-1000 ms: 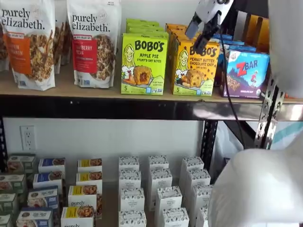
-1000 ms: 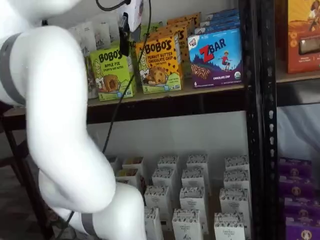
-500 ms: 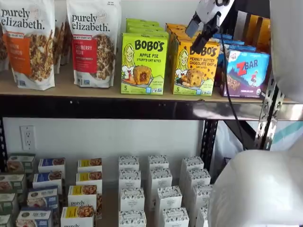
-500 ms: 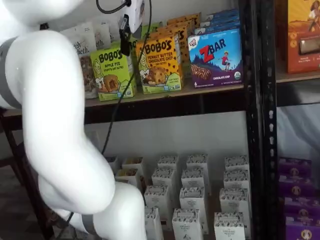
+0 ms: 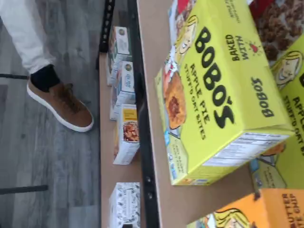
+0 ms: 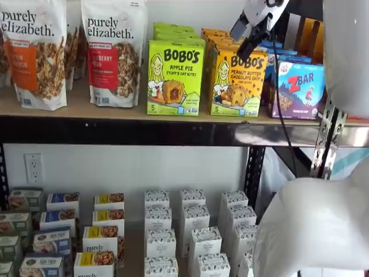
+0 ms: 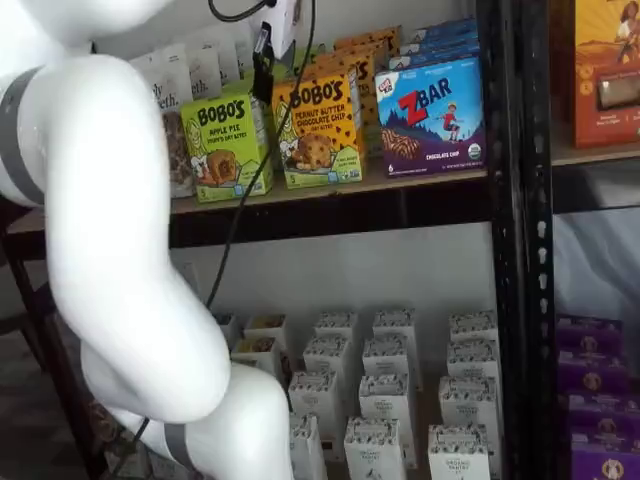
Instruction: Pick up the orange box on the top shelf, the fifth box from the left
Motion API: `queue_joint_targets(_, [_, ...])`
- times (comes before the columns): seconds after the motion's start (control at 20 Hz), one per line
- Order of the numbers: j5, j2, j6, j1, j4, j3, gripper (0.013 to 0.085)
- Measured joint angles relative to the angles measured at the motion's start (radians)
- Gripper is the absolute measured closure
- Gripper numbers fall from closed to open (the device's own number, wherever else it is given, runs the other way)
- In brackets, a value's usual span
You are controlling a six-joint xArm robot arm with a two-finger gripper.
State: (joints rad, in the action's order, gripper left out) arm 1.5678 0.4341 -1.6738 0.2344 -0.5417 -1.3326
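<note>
The orange box point(image 6: 237, 81) stands at the front of the top shelf point(image 6: 115, 113), between the lime-green Apple Pie box point(image 6: 174, 75) and the blue ZBar box point(image 6: 300, 89). It shows in both shelf views point(image 7: 320, 125). My gripper point(image 6: 249, 41) hangs just in front of the orange box's upper edge, and no box is in it. In a shelf view only one dark finger point(image 7: 263, 75) shows, at the box's upper left corner. No gap between the fingers shows plainly. The wrist view shows the green box point(image 5: 218, 95) close up and one corner of the orange box point(image 5: 259, 209).
Granola bags point(image 6: 114, 52) stand left of the green box. Small cartons point(image 6: 193, 228) fill the lower shelf. A black upright point(image 7: 515, 240) stands right of the ZBar box point(image 7: 430, 115). A person's brown shoe point(image 5: 61, 104) is on the floor. My white arm point(image 7: 110, 250) fills the foreground.
My gripper has moved slightly right and up across the orange box's top edge. The boxes have not moved.
</note>
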Motion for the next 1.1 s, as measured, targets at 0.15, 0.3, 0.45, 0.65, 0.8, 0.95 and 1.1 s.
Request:
queue_joint_targets(0.15, [-0.032, -0.013, -0.002, -0.002, 0.002, -0.009, 0.0130])
queue_joint_targets(0.3, [-0.051, -0.037, -0.006, -0.006, 0.022, -0.030, 0.0130])
queue_joint_targets(0.45, [-0.046, -0.071, -0.017, -0.006, 0.052, -0.062, 0.0130])
queue_joint_targets(0.65, [-0.043, -0.111, -0.037, 0.008, 0.065, -0.090, 0.0130])
queue_joint_targets(0.8, [-0.055, -0.139, -0.051, 0.014, 0.070, -0.101, 0.0130])
queue_joint_targets(0.95, [-0.060, -0.158, -0.062, 0.016, 0.081, -0.108, 0.0130])
queue_joint_targets(1.1, [-0.078, -0.164, -0.070, 0.016, 0.089, -0.097, 0.0130])
